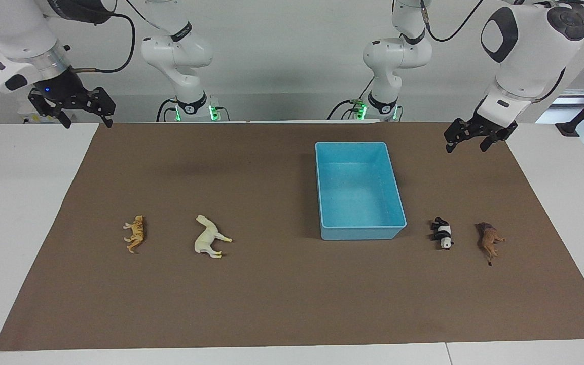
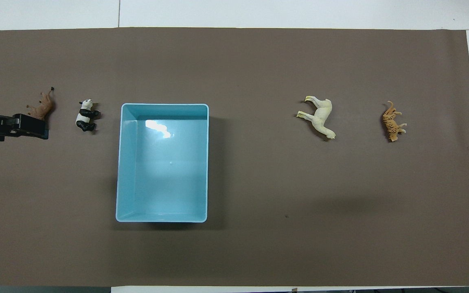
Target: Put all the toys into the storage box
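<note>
Facing view first: your light-blue rectangular plastic storage box [image 1: 360,190] sits on the brown mat [image 1: 271,304] that covers the white tabletop [image 1: 18,203], toward the left arm's end of the middle, and nothing is in it.

All four toys lie on their sides on the mat, in a rough row level with the box's edge farthest from the robots. Toward the left arm's end you have the black-and-white plastic panda [image 1: 442,233] just beside the box's corner, then the brown plastic lion [image 1: 488,239] near it. Toward the right arm's end, the cream-white plastic horse [image 1: 210,236] lies well apart from the box, with the orange striped plastic tiger [image 1: 135,233] past it.

Your left gripper [image 1: 467,140] hangs in the air over the mat's edge at its own end, fingers spread and holding nothing. Your right gripper [image 1: 85,117] hovers over the mat's corner by its base, fingers spread too, nothing in them. Both arms wait.
</note>
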`<state>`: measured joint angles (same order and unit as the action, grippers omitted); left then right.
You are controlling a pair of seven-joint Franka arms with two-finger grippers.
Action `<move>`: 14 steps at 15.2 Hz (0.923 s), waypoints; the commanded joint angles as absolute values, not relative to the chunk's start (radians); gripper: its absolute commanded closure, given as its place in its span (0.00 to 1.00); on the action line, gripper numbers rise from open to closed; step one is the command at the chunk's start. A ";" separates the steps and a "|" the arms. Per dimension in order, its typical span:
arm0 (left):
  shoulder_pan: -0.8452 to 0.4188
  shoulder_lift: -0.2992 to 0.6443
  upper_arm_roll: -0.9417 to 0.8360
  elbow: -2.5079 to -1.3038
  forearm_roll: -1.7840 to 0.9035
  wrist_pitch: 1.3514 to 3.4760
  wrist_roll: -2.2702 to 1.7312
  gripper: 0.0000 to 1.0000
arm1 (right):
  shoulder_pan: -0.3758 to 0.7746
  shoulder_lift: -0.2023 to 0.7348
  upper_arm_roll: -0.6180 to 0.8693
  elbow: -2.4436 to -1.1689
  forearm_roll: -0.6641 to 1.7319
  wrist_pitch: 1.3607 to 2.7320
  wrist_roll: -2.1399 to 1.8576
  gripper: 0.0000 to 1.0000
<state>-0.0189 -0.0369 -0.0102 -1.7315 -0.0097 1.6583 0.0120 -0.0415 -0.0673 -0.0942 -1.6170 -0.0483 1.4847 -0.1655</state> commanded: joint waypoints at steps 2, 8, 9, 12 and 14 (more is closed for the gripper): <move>-0.017 -0.043 -0.006 -1.729 -0.023 1.660 0.020 0.00 | -0.049 -0.064 -0.087 -1.601 -0.028 1.462 -0.170 0.00; -0.026 -0.043 -0.008 -1.727 -0.023 1.660 0.018 0.00 | -0.064 -0.067 -0.090 -1.606 -0.029 1.442 -0.175 0.00; -0.028 -0.043 -0.008 -1.729 -0.023 1.658 0.020 0.00 | -0.067 -0.072 -0.097 -1.606 -0.029 1.431 -0.176 0.00; -0.035 -0.049 -0.011 -1.743 -0.023 1.690 0.026 0.00 | -0.074 -0.084 -0.098 -1.670 -0.029 1.498 -0.179 0.00; -0.041 -0.081 -0.011 -1.863 -0.023 1.893 0.026 0.00 | -0.072 -0.074 -0.098 -1.738 -0.029 1.596 -0.179 0.00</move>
<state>-0.0253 -0.0383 -0.0203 -1.7489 -0.0097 1.7361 0.0135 -0.0597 -0.0676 -0.1034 -1.6544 -0.0464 1.5077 -0.1661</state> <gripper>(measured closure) 0.000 0.000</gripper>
